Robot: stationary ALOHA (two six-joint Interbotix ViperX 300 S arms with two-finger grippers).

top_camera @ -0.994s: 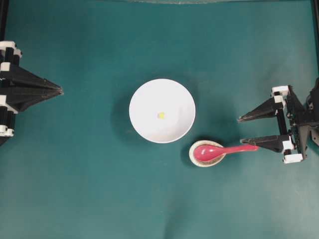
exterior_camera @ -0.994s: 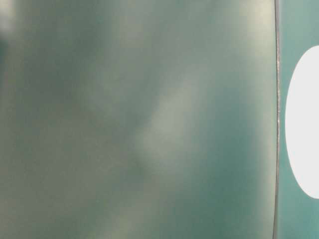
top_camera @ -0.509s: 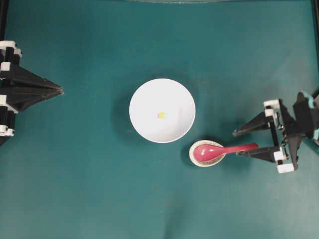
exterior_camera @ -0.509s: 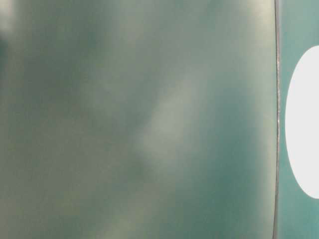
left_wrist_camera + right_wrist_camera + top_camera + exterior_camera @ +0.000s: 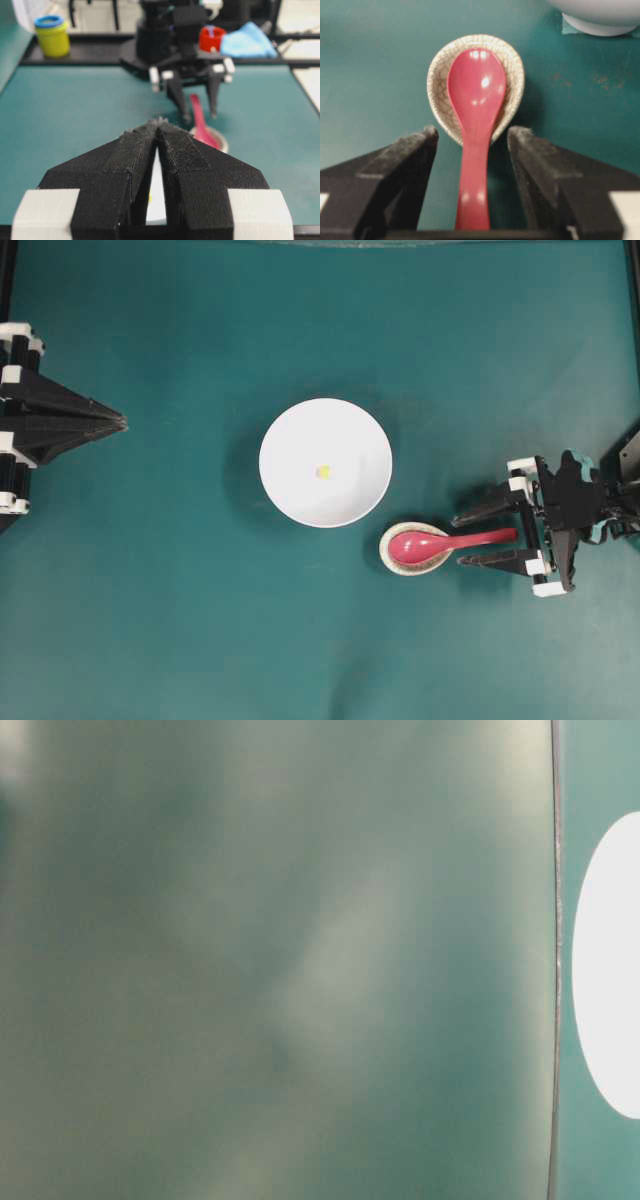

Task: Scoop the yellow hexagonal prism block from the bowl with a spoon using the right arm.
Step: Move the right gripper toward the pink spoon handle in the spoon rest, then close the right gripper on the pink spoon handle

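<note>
Overhead, a teal bench [image 5: 200,620] carries a white bowl [image 5: 325,462] holding the yellow block [image 5: 323,471]; at its 4 o'clock, the right pincer [image 5: 465,538] gapes wide astride the red spoon [image 5: 445,541], empty; left pincer [image 5: 120,423] shut, empty

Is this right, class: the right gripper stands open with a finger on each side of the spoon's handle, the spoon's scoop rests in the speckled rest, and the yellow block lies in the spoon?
One thing is wrong: the yellow block lies in the white bowl, not in the spoon. The overhead view shows it. The rest stands: the open right gripper has a finger on each side of the handle, and the scoop sits in the speckled rest.
</note>
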